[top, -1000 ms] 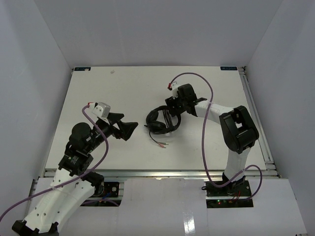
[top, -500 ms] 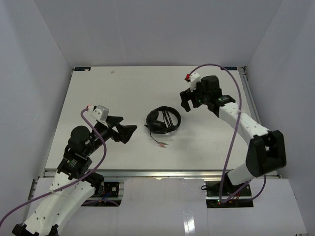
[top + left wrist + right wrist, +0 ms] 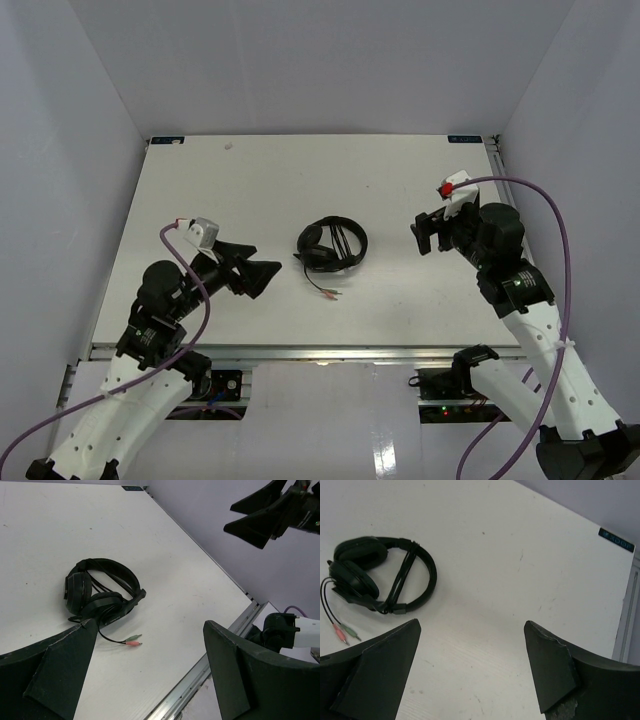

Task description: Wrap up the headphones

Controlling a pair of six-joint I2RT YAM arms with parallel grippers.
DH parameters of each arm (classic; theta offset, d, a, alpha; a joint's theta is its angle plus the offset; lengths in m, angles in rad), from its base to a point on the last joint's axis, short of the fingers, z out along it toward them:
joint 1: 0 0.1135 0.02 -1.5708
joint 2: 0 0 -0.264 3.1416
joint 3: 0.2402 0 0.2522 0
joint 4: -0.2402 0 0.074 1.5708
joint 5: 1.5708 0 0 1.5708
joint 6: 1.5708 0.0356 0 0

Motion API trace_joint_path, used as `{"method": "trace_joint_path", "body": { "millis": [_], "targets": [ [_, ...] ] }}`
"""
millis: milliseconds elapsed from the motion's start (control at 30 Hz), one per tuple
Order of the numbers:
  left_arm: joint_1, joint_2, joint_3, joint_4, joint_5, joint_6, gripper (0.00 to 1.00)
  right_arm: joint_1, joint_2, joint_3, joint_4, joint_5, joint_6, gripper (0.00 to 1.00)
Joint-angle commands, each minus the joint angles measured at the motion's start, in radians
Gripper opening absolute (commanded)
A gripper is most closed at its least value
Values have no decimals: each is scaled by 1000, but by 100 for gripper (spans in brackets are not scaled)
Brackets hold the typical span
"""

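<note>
The black headphones [image 3: 332, 244] lie flat in the middle of the white table, earcups together, with the cord wound across the headband. A short cord end with a green and a pink plug [image 3: 330, 291] sticks out toward the near edge. The headphones also show in the left wrist view [image 3: 100, 592] and in the right wrist view [image 3: 382, 575]. My left gripper [image 3: 252, 267] is open and empty, a little left of the headphones. My right gripper [image 3: 432, 235] is open and empty, to their right.
The table [image 3: 300, 180] is bounded by lilac walls at the back and both sides, with a metal rail [image 3: 300, 352] along the near edge. Purple cables [image 3: 555, 225] loop over both arms.
</note>
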Motion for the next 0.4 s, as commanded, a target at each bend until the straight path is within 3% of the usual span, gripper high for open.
{"method": "trace_joint_path", "body": {
  "millis": [0, 367],
  "targets": [
    [2, -26, -6, -13, 12, -41, 98, -18, -48, -26, -19, 64, 26, 90],
    [4, -41, -4, -38, -19, -30, 98, -26, -89, -31, -19, 52, 39, 90]
  ]
}}
